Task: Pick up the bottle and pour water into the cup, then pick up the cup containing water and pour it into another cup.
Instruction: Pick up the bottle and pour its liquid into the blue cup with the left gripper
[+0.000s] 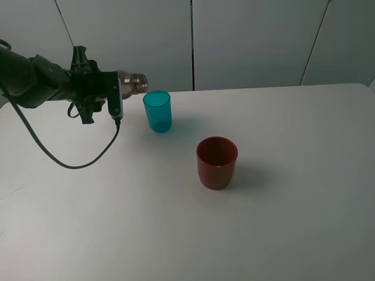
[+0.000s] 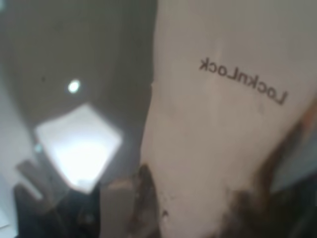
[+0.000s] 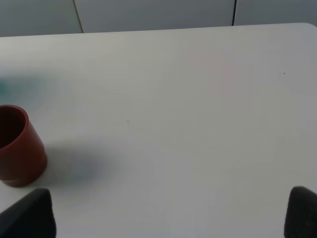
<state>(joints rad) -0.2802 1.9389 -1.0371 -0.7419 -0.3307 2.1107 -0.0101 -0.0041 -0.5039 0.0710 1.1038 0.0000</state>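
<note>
My left gripper is shut on the bottle, which lies tipped almost level in the air. Its open threaded neck points right, just above and left of the rim of the cup, a teal tumbler standing upright on the table. No water stream is visible. In the left wrist view the bottle fills the frame, lettering across its side. Another cup, dark red and wider, stands upright nearer the front; it also appears in the right wrist view. My right gripper is open, well to the right of the red cup.
A white table carries both cups and ends at a pale panelled wall behind. A black cable droops from the left arm close to the tabletop.
</note>
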